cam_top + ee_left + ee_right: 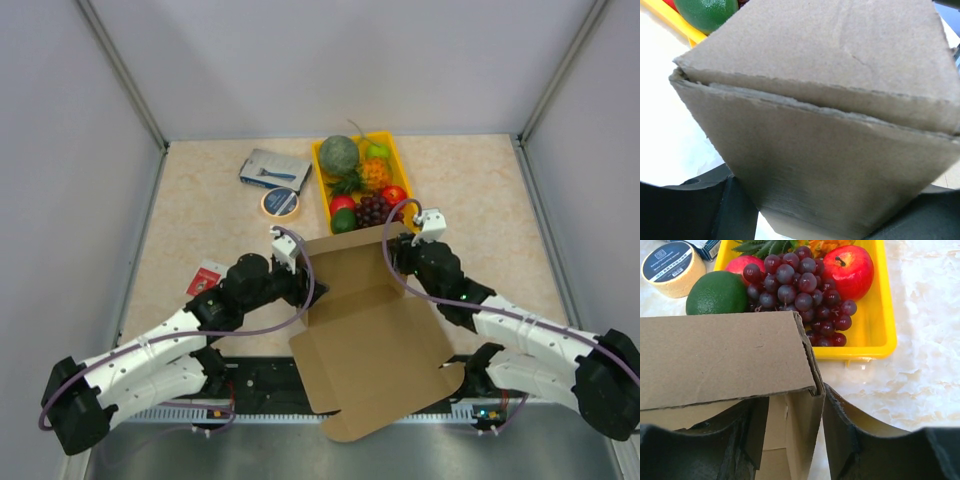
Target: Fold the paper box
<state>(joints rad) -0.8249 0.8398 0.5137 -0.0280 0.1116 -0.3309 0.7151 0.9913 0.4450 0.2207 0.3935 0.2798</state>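
Both claws on the back corners of the paper box [375, 330]

Box sits centre, its back wall up just beside the yellow fruit tray [405, 165]. The right gripper [397, 255] has its jaws parted astride the right side wall, probably steadying the fold. The left gripper [297, 262] has the left corner between wide jaws. Pinching or not, can't tell.

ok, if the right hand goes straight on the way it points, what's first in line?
The paper box: its upright corner wall sits between the right hand's open fingers. Beyond it, the yellow fruit tray, probably; depth is unclear.
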